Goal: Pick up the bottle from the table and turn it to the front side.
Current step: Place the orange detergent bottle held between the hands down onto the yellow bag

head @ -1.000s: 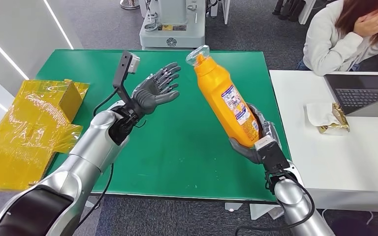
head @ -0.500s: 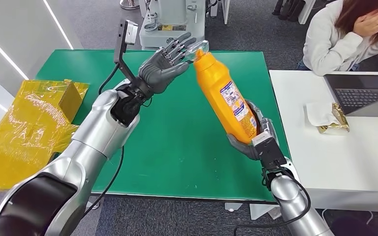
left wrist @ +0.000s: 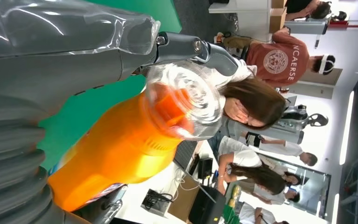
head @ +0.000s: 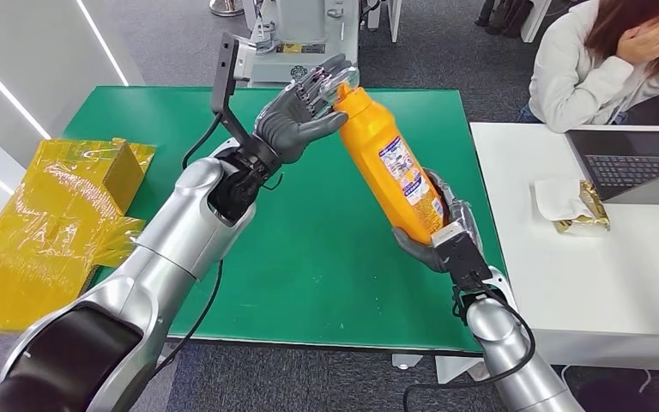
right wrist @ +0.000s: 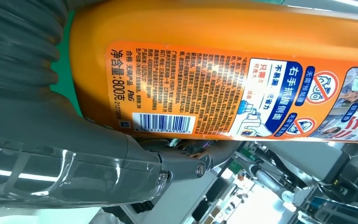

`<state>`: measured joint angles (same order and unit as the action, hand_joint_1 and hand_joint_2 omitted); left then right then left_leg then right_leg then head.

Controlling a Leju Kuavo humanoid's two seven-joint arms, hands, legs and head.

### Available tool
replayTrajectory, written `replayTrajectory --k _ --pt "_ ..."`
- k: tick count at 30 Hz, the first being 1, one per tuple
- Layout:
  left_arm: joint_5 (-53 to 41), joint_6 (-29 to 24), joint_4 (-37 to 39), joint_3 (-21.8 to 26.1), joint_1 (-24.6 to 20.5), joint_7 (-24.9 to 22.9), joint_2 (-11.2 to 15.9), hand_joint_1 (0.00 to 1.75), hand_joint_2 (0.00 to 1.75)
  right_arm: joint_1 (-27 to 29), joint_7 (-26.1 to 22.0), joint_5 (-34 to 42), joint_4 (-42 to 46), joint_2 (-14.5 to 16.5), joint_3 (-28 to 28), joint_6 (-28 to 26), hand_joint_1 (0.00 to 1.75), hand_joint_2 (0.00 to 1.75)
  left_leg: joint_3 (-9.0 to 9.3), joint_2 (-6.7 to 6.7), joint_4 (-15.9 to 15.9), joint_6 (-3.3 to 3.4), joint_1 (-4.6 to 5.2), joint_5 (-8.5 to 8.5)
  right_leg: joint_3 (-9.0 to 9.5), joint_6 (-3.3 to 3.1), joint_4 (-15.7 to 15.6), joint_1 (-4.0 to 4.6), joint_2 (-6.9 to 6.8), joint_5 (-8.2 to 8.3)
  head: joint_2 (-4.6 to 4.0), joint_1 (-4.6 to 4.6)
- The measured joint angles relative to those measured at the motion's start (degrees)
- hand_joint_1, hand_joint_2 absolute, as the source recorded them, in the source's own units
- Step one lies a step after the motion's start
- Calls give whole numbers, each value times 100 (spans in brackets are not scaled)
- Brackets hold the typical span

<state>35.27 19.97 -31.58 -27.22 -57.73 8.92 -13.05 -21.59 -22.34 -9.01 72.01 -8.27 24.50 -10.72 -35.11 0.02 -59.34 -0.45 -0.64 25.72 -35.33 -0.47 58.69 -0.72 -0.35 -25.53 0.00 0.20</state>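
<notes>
Head, left wrist and right wrist views of one moment. The right hand [head: 442, 232] gripped the lower body of an orange bottle [head: 386, 167], its fingers wrapped round the base, and held the bottle in the air above the green table [head: 326, 257], tilted so that the top leaned toward the robot's left and away from it. The bottle's printed label [head: 403, 172] faced the head camera; in the right wrist view the label [right wrist: 223, 95] showed small text, a barcode and blue and red pictograms, with a finger just below the barcode. The left hand [head: 302, 116] was raised to the bottle's top, fingers spread and only lightly curved, its fingertips at the clear cap [head: 346, 81]. In the left wrist view the clear cap [left wrist: 186, 100] lay just beside one dark finger [left wrist: 191, 46]; whether the fingers touched or clasped it could not be told. A black camera bracket [head: 226, 73] stood up from the left wrist. Yellow wrapped packages [head: 51, 215] lay at the table's left end. A white table [head: 601, 275] adjoined the right end, carrying a laptop [head: 635, 163] and a small foil-wrapped item [head: 579, 206]. A seated person [head: 601, 60] in a pale top was behind it, hands raised to the head.
</notes>
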Motion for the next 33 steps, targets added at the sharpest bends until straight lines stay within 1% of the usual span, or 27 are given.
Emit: replayTrajectory --k 7,11,24,33 --pt "-153 -57 19 -100 6 89 -2 0 175 -60 -48 -85 -110 65 15 -71 175 175 0 1 0 0 0 0 0 0 0 0 1 0 0 -1" --pt "-163 -5 62 -108 28 139 -33 0 175 -134 -38 -128 -238 133 44 -130 175 175 0 0 0 0 -1 0 0 0 0 0 0 0 0 0" --pt "-203 51 98 -108 55 170 -143 0 175 -382 -97 -191 -756 368 182 -281 175 175 -1 0 0 0 0 0 0 0 0 0 0 0 0 0" --pt "-203 62 98 -108 56 168 -164 0 175 -455 -97 -184 -922 439 239 -314 175 175 -1 0 0 0 0 0 0 0 0 0 0 0 0 0"
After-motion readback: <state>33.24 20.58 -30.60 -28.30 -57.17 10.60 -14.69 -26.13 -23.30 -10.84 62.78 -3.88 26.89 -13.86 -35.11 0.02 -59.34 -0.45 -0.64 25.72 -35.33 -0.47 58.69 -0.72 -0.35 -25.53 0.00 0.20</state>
